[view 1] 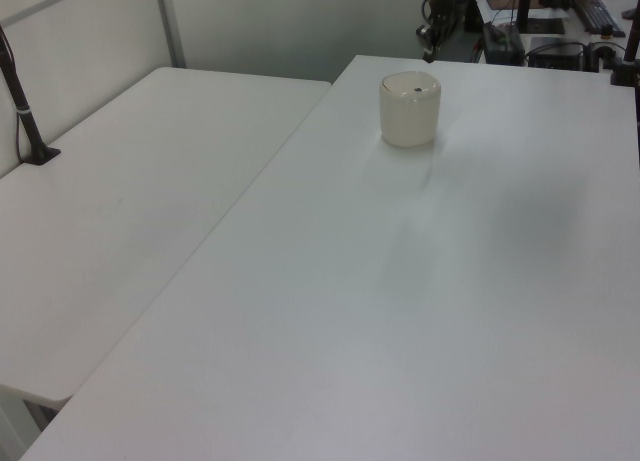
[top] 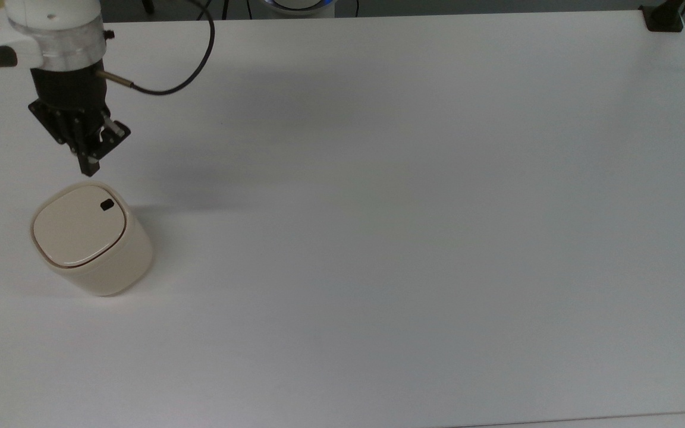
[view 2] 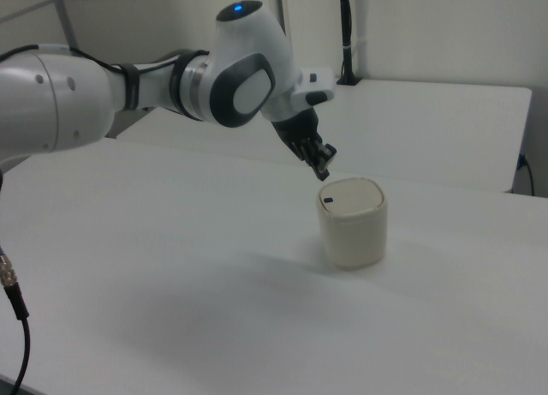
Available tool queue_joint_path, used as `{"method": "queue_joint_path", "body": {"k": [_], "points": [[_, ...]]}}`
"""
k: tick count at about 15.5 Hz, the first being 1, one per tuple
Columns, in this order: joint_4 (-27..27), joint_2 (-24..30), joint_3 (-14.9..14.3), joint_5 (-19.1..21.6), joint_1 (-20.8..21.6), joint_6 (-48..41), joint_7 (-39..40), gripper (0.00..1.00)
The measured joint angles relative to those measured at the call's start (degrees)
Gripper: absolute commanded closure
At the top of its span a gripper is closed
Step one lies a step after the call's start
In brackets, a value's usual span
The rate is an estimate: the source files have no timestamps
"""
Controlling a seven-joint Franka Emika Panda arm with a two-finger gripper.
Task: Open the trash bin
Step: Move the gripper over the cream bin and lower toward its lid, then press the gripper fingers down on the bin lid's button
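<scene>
- Even, fairly bright light falls from above on the white table (top: 414, 238), with no hard glare.
- In the top view, the trash bin (top: 93, 241) casts a short soft shadow to its right, and a wide, faint arm shadow lies beside it.
- The left view looks soft and pale; distant clutter is indistinct.
</scene>
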State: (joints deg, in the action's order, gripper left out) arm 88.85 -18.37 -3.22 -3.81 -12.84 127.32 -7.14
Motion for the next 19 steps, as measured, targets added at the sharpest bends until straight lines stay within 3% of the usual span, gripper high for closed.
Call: {"method": "queue_joint_path", "body": {"k": [10, 19], "points": [[-0.11, -5.98, -0.46, 0.0, -0.04, 6.23, -1.29, 1.0], [-0.13, -6.42, -0.46, 0.0, -0.06, 6.22, -1.34, 1.0]]}}
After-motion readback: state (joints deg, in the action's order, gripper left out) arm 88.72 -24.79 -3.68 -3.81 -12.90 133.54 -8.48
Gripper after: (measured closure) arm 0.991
